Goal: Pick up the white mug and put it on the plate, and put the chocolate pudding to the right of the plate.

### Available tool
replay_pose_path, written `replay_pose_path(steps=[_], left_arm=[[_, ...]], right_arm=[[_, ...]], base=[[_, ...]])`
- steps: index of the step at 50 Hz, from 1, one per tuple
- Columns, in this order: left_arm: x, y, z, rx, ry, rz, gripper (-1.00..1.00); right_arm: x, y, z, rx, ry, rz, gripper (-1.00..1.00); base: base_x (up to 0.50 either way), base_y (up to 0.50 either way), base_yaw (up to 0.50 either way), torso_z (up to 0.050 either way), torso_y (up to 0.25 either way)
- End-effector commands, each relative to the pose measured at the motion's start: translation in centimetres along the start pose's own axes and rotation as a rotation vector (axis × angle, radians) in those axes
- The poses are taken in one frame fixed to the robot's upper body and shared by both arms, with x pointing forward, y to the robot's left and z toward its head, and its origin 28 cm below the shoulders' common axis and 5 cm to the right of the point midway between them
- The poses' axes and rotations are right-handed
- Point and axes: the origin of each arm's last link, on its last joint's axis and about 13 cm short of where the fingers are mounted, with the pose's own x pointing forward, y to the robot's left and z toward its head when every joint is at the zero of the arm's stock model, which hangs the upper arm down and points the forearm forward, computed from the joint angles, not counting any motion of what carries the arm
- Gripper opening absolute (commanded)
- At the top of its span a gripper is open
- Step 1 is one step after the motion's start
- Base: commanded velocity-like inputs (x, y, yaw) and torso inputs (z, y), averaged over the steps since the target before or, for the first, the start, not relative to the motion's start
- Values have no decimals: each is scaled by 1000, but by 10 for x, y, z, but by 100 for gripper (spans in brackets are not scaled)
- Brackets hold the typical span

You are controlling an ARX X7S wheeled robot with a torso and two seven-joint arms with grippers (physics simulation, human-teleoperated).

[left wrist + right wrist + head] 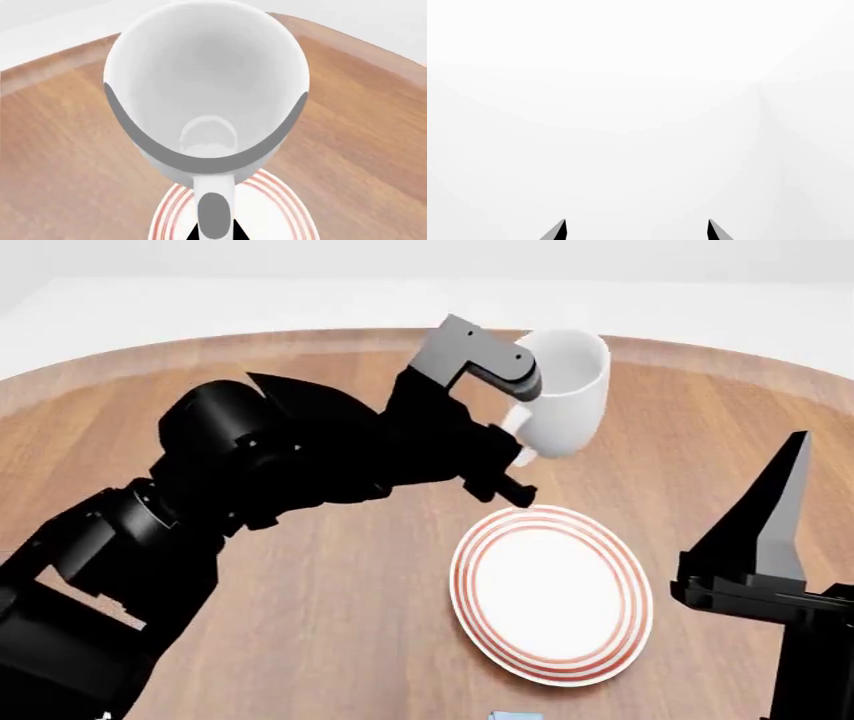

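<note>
The wooden counter [267, 640] spreads under both arms, its rounded far edge meeting a pale floor. The black left arm [227, 490] reaches across it from the near left. Below and just right of the left claw [518, 455] lies the plate [551, 592], flat on the counter, its red rings unbroken and nothing on it. The white mug [567, 390] hangs clear of the counter, directly ahead of the left claw, which pinches its loop handle [213, 210]; in the left wrist view the mug's open mouth faces the camera and the plate's rim shows beneath the handle. The mug sits above and beyond the plate's far edge, not over its middle. The right claw [636, 231] is raised at the right, well apart from the mug, its two tips spread wide. A sliver of blue carton [514, 716] peeks in nearest the robot.
</note>
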Motion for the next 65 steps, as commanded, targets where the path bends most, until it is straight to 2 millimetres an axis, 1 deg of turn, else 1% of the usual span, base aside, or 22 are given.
replay_pose_path(steps=[1,7,9,16,19,27,36,51,65], left_arm=[[27,-10,-17,-31,55,-75,-100],[34,-12,-26,-37,71,-85,-100],[35,-15,-28,-37,68,-105,-100],[44,-15,-38,-67,94,-109,-100],[46,-18,-40,-58,102,-117,-100],[55,-16,-46,-72,155,-113,-100],[60,-12,-46,-59,198,-80,-100],[65,-17,-51,6,259,-70,-100],[70,-20,-57,4,266,-80,-100]], right_arm=[[1,-2,2,-20,-18,0,100],[1,-2,2,-20,-20,-2,100],[1,-2,2,-20,-19,-2,100],[1,-2,2,-18,-19,-3,100],[1,-2,2,-17,-18,-1,100],[1,-2,2,-16,-19,-3,100],[1,-2,2,-14,-17,-2,100],[0,-2,2,-10,-20,-4,100],[0,-2,2,-4,-17,-5,100]], base=[[0,0,0,0,0],[0,0,0,0,0],[0,0,0,0,0],[0,0,0,0,0],[0,0,0,0,0],[0,0,0,0,0],[0,0,0,0,2],[0,0,0,0,0],[0,0,0,0,0]])
